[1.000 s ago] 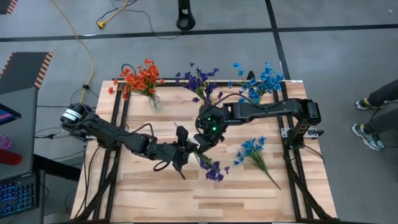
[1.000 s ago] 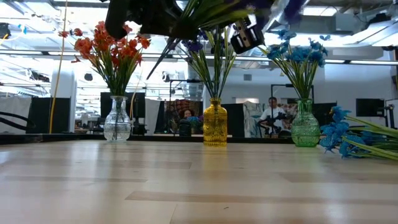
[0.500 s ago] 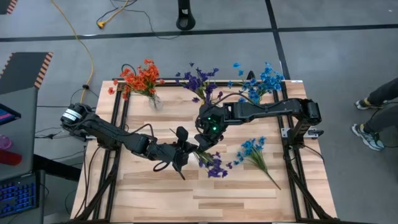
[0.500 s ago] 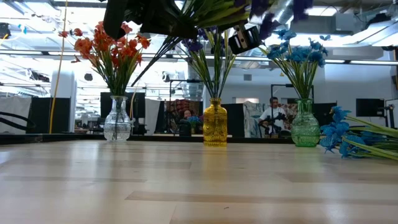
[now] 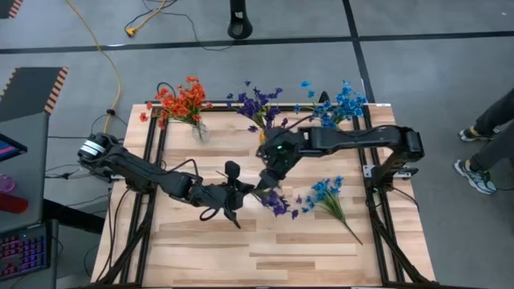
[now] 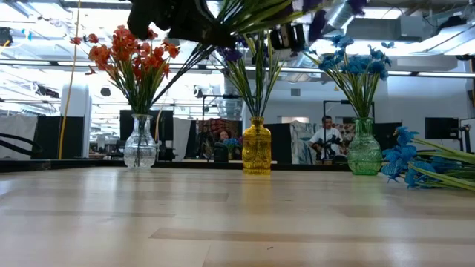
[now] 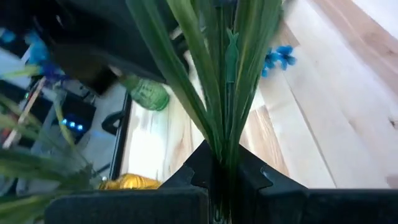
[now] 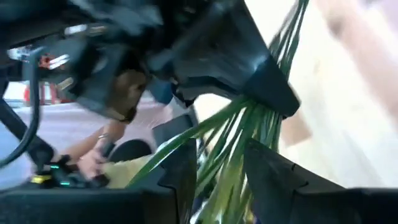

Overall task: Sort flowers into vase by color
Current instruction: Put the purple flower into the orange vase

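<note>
High view: left gripper [image 5: 234, 193] clamped on purple sprig [image 5: 275, 202] mid-table; right gripper [image 5: 271, 173] now opened and lifted back. Left wrist view: stems pinched tight. Right wrist view: fingers [image 8: 273, 180] apart, stems loose between. Handover apparently done.

Three vases stand in a row along the counter's [image 5: 321, 249] far edge, a bunch of flowers in each: one [image 5: 183, 103] at the left, one [image 5: 259, 106] in the middle, one [image 5: 337, 104] at the right. A loose sprig [image 5: 328, 198] lies on the counter's right half. Near the centre, the left hand [image 5: 239, 193] holds another sprig [image 5: 275, 201] above the counter, with the right hand [image 5: 269, 178] just behind it.
</note>
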Controlling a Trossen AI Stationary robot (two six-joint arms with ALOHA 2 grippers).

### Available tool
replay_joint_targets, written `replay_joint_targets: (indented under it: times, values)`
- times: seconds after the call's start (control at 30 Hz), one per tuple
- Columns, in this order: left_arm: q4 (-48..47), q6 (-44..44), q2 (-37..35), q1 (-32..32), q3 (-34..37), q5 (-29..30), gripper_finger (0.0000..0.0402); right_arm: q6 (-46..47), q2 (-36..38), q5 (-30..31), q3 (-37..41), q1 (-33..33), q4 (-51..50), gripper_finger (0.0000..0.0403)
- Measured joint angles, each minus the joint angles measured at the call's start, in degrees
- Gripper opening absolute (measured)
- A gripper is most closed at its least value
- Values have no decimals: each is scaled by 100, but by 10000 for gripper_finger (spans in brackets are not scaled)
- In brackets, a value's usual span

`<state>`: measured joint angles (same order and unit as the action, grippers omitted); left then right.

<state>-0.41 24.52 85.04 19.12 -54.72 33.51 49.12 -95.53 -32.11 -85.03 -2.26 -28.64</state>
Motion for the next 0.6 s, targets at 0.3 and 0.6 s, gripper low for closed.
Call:
replay_joint_targets:
  times: [0.3, 0.6]
  values:
    - [-6, -1200, -561, 1, 0, 624, 13, -1898, 1130, 2248, -4, 286, -1097, 162]
    - [1487, -1707, -1061, -74, 856, 939, 13, -2414, 1798, 3284, 676, 759, -1226, 159]
